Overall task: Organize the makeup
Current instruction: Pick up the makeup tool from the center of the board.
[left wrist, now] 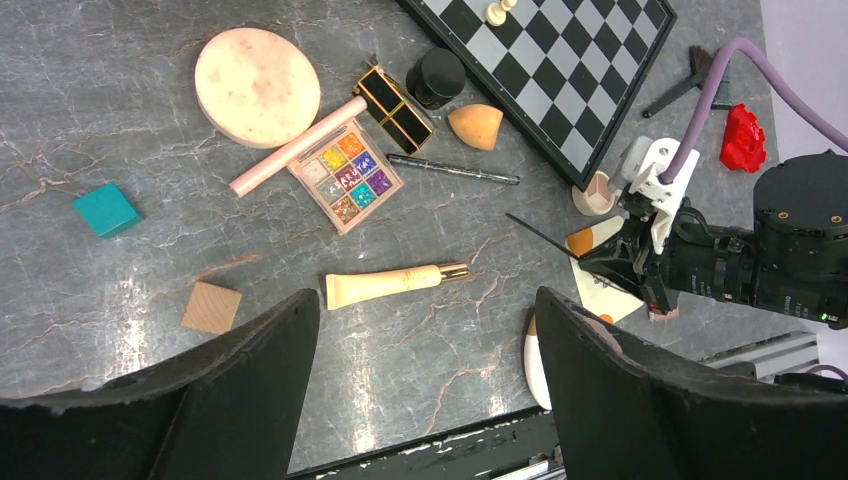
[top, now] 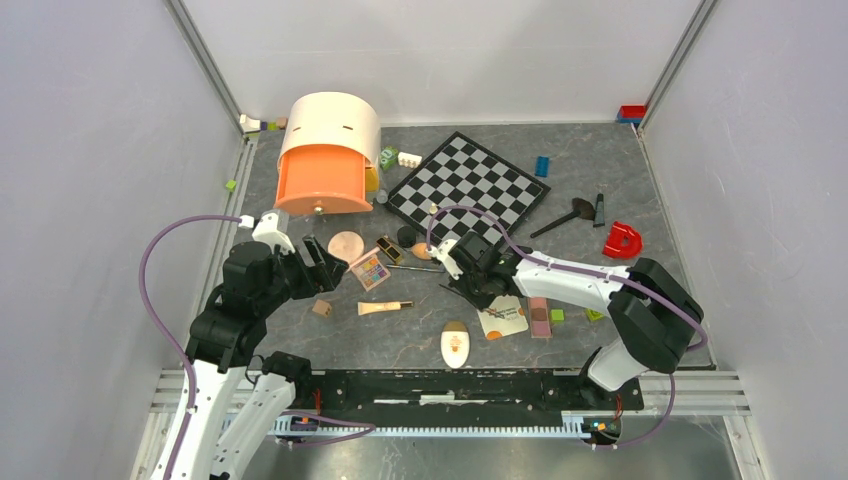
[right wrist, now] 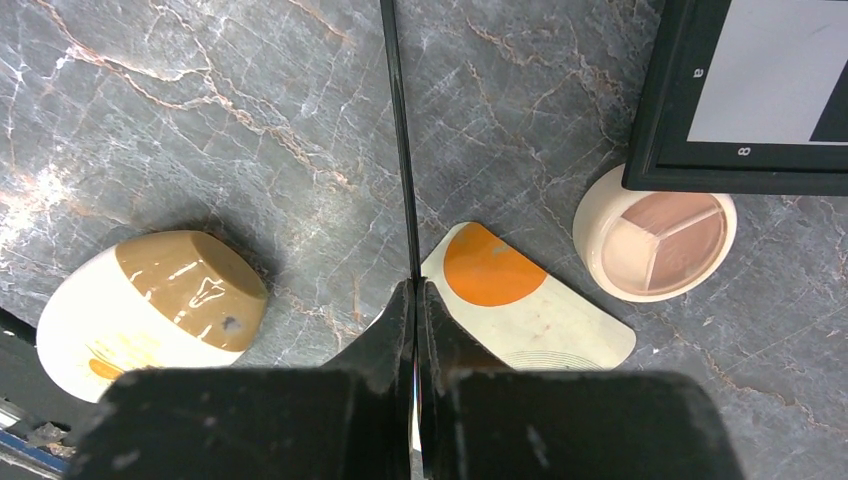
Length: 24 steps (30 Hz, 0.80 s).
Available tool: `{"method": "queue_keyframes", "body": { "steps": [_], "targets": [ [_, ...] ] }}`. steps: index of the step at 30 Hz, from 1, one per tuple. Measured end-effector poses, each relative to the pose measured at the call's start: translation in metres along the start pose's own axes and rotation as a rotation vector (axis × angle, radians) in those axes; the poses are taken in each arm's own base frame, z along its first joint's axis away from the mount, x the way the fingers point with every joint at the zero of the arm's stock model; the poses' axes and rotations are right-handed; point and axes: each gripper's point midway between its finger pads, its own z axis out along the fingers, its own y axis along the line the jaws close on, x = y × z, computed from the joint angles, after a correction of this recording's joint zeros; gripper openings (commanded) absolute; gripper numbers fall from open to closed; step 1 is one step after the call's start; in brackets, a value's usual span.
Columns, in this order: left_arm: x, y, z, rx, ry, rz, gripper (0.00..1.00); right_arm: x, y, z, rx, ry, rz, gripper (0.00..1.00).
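Pinching a thin black stick-like makeup tool [right wrist: 398, 130] at its near end, the right gripper [right wrist: 415, 292] has its fingers pressed together on it, low over the grey marbled table [right wrist: 200, 120]. The stick's long axis runs straight out from the fingertips, and its free end points toward the cluster of cosmetics in the middle. Just beside the fingertips lies the white sachet with an orange dot [right wrist: 530, 310], with the cream oval with a brown cap [right wrist: 150, 300] on the other side and a round cream pot of pink-brown blush [right wrist: 655, 240] against the edge of the black-and-grey chessboard [right wrist: 740, 150]. Straight up looks free, but a low sideways swing would likely sweep the stick across these neighbours. The cream round-topped organiser [top: 330, 120], its orange drawer [top: 322, 185] pulled open, stands at the far left. It is nearer the left gripper [left wrist: 425, 305], which hangs spread wide and empty, with a cream tube [left wrist: 385, 285] ahead of it.
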Motion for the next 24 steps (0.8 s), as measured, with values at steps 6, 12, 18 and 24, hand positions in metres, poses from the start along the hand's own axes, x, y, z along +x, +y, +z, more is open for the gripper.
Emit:
{"method": "queue_keyframes", "body": {
  "steps": [6, 12, 18, 24],
  "targets": [
    [0.0, 0.0, 0.0, 0.0, 0.0, 0.0, 0.86, -0.002, -0.001, -0.002, 0.005, -0.003, -0.004, 0.0],
    [0.0, 0.0, 0.0, 0.0, 0.0, 0.0, 0.83, -0.043, -0.008, -0.029, 0.035, -0.106, -0.022, 0.0],
    [-0.004, -0.001, -0.008, 0.009, -0.042, 0.001, 0.83, -0.109, -0.018, -0.08, 0.075, -0.315, -0.032, 0.0],
    [-0.023, 0.011, -0.028, -0.053, -0.178, 0.001, 0.85, -0.191, -0.023, -0.127, 0.097, -0.489, -0.084, 0.0]
  ]
}}
